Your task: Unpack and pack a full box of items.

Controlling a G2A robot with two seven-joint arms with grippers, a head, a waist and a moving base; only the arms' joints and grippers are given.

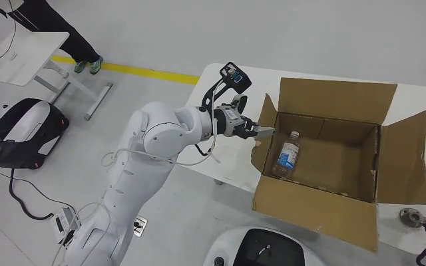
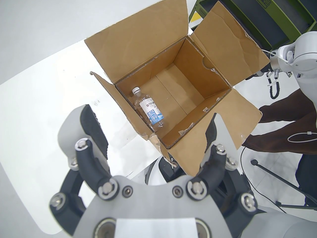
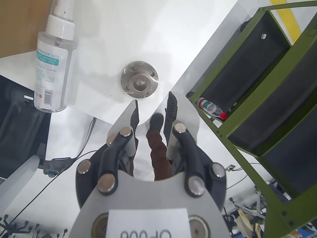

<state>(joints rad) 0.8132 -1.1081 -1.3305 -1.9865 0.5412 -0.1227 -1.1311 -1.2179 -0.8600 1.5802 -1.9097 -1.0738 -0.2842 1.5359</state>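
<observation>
An open cardboard box point(image 1: 336, 100) stands on the white table point(image 1: 229, 163) with its flaps spread out. One clear water bottle point(image 1: 286, 155) with a blue label lies on the box floor against a side wall, also visible as the bottle point(image 2: 148, 109) inside the box point(image 2: 198, 73). My left gripper point(image 1: 261, 131) is at the box's outer flap, just outside the rim, open point(image 2: 152, 131) and holding nothing. My right gripper point(image 3: 153, 110) hangs open over the table edge beyond the box, close to a metal flange point(image 3: 139, 79).
A clear spray bottle point(image 3: 53, 58) lies on the table beside the flange point(image 1: 411, 217), next to a box flap point(image 3: 22, 13). A green metal rack point(image 3: 250, 100) stands just off the table and holds a small bottle point(image 3: 211, 108).
</observation>
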